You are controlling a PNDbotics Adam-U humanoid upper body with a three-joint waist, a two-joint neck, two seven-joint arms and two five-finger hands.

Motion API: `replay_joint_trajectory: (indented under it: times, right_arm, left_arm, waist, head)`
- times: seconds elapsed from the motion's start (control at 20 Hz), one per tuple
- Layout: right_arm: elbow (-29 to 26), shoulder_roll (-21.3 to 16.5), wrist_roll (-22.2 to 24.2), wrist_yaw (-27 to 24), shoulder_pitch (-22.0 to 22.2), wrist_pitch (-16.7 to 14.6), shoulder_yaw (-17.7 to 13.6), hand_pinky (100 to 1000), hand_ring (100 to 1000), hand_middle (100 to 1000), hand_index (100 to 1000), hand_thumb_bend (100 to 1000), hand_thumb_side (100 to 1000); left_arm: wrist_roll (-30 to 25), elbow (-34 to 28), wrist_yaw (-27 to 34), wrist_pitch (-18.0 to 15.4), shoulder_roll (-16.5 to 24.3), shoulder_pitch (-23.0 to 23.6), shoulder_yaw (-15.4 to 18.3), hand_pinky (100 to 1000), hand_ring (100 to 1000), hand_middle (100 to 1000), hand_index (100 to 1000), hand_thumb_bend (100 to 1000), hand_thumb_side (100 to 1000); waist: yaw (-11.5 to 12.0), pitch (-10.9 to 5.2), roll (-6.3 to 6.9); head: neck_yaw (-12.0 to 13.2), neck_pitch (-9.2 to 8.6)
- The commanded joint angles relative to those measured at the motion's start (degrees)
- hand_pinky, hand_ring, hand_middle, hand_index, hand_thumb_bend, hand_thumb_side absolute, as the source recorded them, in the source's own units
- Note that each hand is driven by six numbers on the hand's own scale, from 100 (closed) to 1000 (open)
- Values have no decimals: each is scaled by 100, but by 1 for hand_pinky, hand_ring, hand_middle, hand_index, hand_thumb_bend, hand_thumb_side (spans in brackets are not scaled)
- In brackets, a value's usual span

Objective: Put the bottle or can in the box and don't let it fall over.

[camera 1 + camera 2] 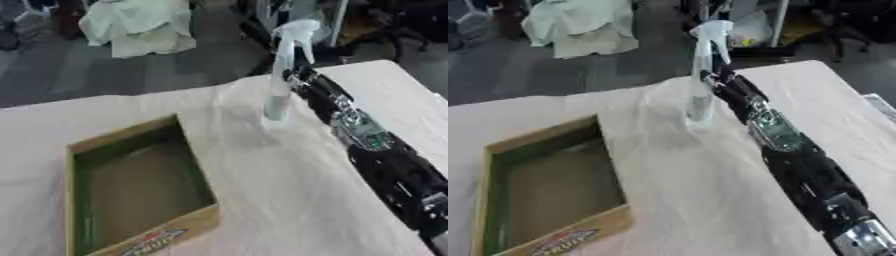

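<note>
Bottle (282, 75), a tall spray type, stands upright on the cloth-covered table (262, 190), well beyond the open box (136, 185). Right hand (726, 82) is at its neck, finger closure I cannot tell. Top-heavy and slim: a sideways nudge could topple it.

Workshop or lab: cloth-covered table (262, 200), bare grey floor (105, 70), clutter.

Our right hand (297, 75) is reaching the upright spray bottle (282, 75) on the cloth-covered table (262, 190); its fingers are hidden. The open cardboard box (131, 185) is sitting nearby, left.
</note>
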Motion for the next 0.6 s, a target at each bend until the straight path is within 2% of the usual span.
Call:
replay_joint_trajectory:
  times: [0.05,0.6]
  right_arm:
    - [-180,-197,51,-100,-134,-6,-9,985,989,1000,1000,100,567]
    - [-144,-239,-66,-85,-115,102,-30,981,985,1000,1000,100,569]
  left_arm:
    - [-27,-100,-35,-11,40,-48,-2,1000,876,1000,792,102,921]
    - [-46,-93,-59,-2,23,-47,-5,1000,875,1000,792,104,928]
  waist:
    - [12,-70,-15]
    - [27,-32,-25]
  head:
    - [-12,-72]
    - [-15,-132]
